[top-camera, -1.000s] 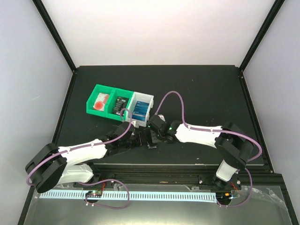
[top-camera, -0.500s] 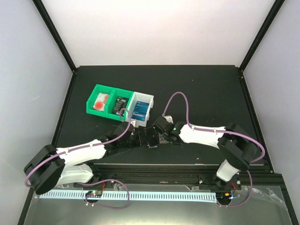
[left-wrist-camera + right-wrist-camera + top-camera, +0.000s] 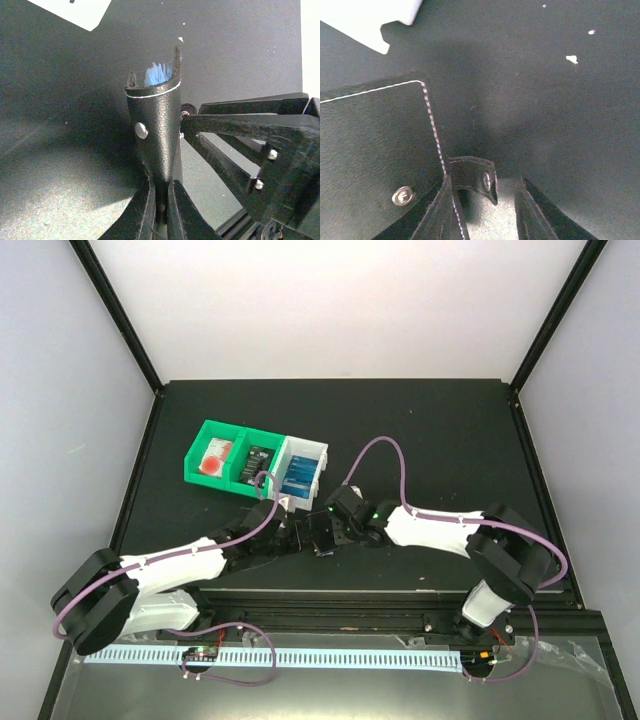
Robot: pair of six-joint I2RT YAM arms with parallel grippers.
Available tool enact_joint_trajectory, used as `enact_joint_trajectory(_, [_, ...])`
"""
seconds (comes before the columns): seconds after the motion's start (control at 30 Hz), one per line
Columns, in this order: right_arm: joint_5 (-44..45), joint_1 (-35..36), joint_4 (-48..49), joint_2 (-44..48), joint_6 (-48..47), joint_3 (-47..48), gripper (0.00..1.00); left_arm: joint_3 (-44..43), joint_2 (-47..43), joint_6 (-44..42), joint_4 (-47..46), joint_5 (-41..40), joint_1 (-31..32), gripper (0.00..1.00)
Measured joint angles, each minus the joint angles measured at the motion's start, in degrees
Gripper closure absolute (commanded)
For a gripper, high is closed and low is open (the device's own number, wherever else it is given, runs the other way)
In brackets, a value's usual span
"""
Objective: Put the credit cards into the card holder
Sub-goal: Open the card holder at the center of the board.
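The black card holder (image 3: 155, 120) stands upright, pinched at its lower edge by my left gripper (image 3: 161, 189), which is shut on it. A blue credit card (image 3: 157, 75) shows inside its open top. In the top view the holder (image 3: 322, 531) sits between both grippers at the table's near middle. My right gripper (image 3: 490, 212) is open, and the holder's strap clasp (image 3: 476, 176) with its snap lies between its fingers, close to the left one. The holder's stitched black face (image 3: 375, 140) fills the left of that view. Another blue card (image 3: 296, 480) lies in the white bin.
Two green bins (image 3: 228, 456) and a white bin (image 3: 304, 466) stand in a row just behind the grippers; the white bin's corner shows in the left wrist view (image 3: 75, 10) and the right wrist view (image 3: 365, 20). The right arm's fingers (image 3: 250, 145) reach in beside the holder.
My right gripper drew back to the right, then came in again to the holder's strap. My left gripper kept its hold on the holder and barely moved.
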State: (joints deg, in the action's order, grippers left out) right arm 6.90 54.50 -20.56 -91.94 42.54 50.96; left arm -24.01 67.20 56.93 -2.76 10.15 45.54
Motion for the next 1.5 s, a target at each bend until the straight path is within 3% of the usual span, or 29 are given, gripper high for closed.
enact_joint_trajectory(0.43, [-1.4,0.0,3.1,-5.0,0.7,-0.1,0.8,0.0,0.0,-0.3,0.6,0.0,0.0,0.99])
enact_joint_trajectory(0.53, [-2.0,0.0,4.4,-5.6,0.3,-0.1,0.9,0.0,0.0,-0.4,0.6,0.0,-0.1,0.93])
enact_joint_trajectory(0.6, [-2.1,-0.1,5.0,-5.7,0.0,-0.2,0.98,0.0,0.0,-0.4,0.6,0.0,-0.2,0.83])
enact_joint_trajectory(1.0, [1.4,-0.3,-1.0,0.2,-2.5,-0.2,0.99,0.3,-2.3,-3.5,2.6,-1.3,-1.7,0.01])
enact_joint_trajectory(1.23, [0.3,-0.3,-6.8,5.3,-2.8,1.3,0.99,0.6,-8.5,-6.6,2.0,-0.1,-2.8,0.01])
enact_joint_trajectory(1.5, [-3.2,-0.3,-9.1,8.9,-2.8,3.0,0.99,0.5,-8.1,-8.4,2.4,1.9,-3.1,0.01])
